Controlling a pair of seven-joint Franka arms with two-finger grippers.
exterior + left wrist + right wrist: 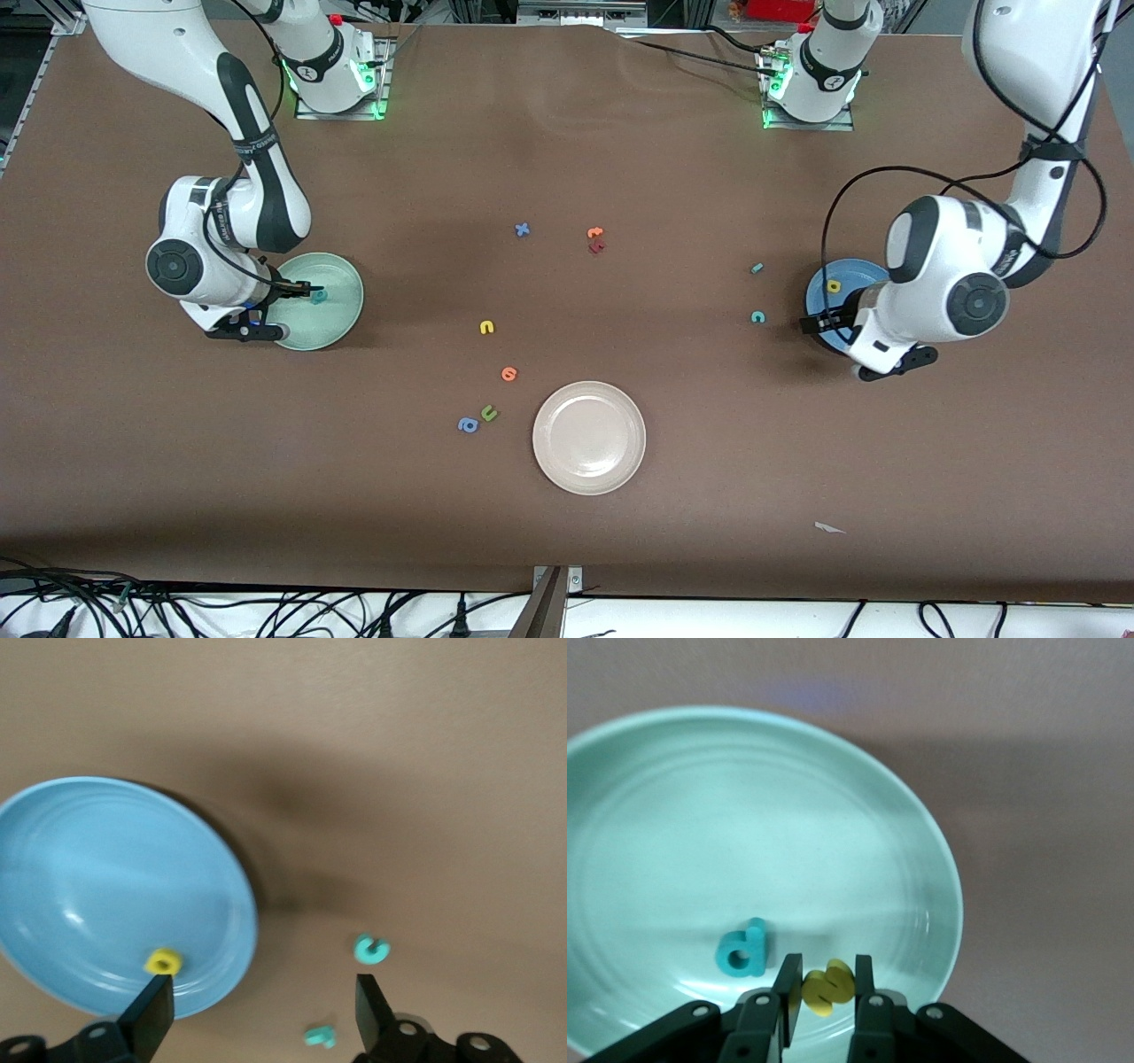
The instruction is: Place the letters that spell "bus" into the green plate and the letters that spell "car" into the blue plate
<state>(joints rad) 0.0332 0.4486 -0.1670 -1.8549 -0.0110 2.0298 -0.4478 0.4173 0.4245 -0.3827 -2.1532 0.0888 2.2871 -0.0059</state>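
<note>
My right gripper [827, 967] hangs low over the green plate [744, 815], shut on the yellow "s" [827, 986]. The cyan "d" [742, 948] lies in that plate beside the fingers. In the front view the same gripper [308, 289] sits over the green plate [341, 310]. My left gripper [263, 997] is open with nothing between its fingers, over the table at the blue plate's [89, 868] rim. The yellow "a" [163, 961] lies in that plate. The cyan "c" [372, 949] and teal "r" [320, 1036] rest on the table nearby. The yellow "u" [486, 327] lies mid-table.
A cream-white plate [589, 437] stands nearer the front camera, mid-table. Beside it lie an orange letter [508, 373], a green "u" [489, 413] and a blue "a" [467, 425]. A blue "x" [522, 229], an orange letter [594, 233] and a red one [596, 247] lie farther back.
</note>
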